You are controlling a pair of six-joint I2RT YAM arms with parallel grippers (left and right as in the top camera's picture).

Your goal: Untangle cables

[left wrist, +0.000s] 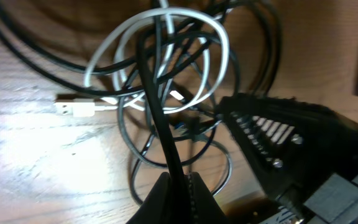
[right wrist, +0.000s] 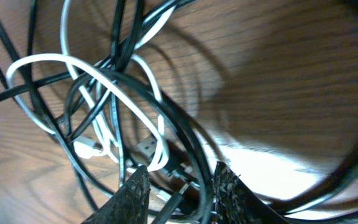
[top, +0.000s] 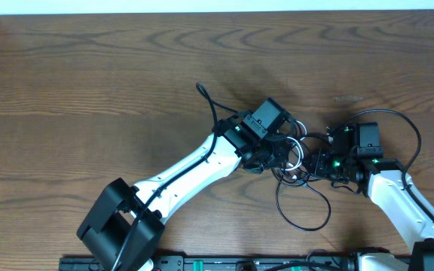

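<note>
The cables lie in one tangle (top: 296, 162) on the wooden table, between my two grippers. My left gripper (top: 281, 154) is at its left side. In the left wrist view it (left wrist: 179, 183) is shut on a black cable (left wrist: 157, 118) that runs up through the white cable's loops (left wrist: 185, 12). The white plug (left wrist: 73, 109) rests on the table. My right gripper (top: 319, 162) is at the tangle's right side. In the right wrist view its jaws (right wrist: 179, 186) stand apart, with black strands and a small plug end between them. The white cable (right wrist: 61, 59) loops just beyond.
A loose black loop (top: 305, 227) trails from the tangle toward the front edge. The left arm's own black wire bends in a loop beside the left wrist. The right arm's own thick wire (top: 398, 117) arcs over its wrist.
</note>
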